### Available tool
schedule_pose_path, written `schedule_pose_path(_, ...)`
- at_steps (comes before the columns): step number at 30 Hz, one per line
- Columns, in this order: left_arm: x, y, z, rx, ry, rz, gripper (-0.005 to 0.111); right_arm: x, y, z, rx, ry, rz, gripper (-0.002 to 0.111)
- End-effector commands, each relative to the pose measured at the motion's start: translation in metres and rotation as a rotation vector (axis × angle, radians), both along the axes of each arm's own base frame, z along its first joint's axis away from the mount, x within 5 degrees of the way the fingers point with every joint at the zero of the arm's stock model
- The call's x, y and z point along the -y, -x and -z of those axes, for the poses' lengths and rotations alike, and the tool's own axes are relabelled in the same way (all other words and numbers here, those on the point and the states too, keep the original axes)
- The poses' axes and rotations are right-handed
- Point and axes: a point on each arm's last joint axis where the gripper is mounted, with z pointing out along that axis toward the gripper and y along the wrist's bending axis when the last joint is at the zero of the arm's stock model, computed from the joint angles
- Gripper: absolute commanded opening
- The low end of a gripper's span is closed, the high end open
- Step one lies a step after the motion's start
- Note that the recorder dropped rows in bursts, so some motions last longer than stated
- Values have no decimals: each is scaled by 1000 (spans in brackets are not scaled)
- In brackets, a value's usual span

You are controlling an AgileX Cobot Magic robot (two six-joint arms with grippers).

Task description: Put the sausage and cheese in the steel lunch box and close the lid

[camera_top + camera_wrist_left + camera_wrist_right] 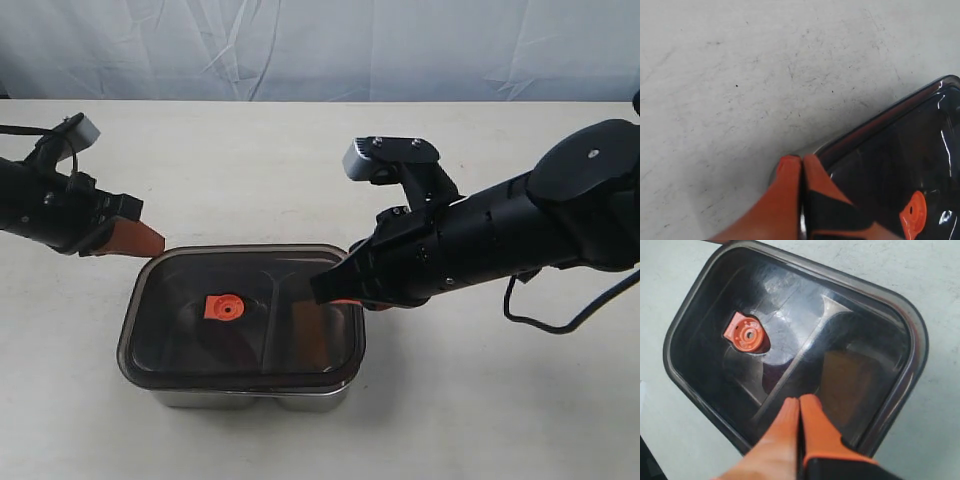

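Exterior view: left end effector (156,241), right end effector (320,290), both low at lid (185,335)

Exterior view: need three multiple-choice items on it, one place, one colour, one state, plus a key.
1. Where is the lid?
A. upside down beside the box
B. on top of the box
C. propped against the box's side

2. What colour is the tab on the lid?
A. blue
B. green
C. orange

3. How do the left gripper and the right gripper stand?
A. both shut
B. both wide open
C. one open, one shut

Key:
1 B: the dark lid covers the box, with the steel wall showing only below the lid's rim.
2 C: the tab shows bright orange against the smoky lid in all three views.
3 A: each wrist view shows its two orange fingers pressed together with nothing between them.
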Motion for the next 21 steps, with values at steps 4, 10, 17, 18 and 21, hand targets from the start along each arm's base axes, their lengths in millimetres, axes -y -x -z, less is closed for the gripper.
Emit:
schedule_pose_path(4,1,3,-5,16,-10,24,0,0,0,1,-2,4,-9,-1)
schedule_pose_path(10,-4,5,-37,167,-60,-27,0,0,2,1,-17,-2,-16,-1)
schedule_pose_path(17,9,26,-52,93,85,121,0,-2,0,-1,-16,-21,-9,-1)
schedule_pose_path(18,10,29,-49,75,86,139,0,-3,-1,-1,-17,-22,-11,-1)
schedule_pose_path(21,15,40,-38,33,60,184,0,-10,-4,-3,-33,-34,-34,-1)
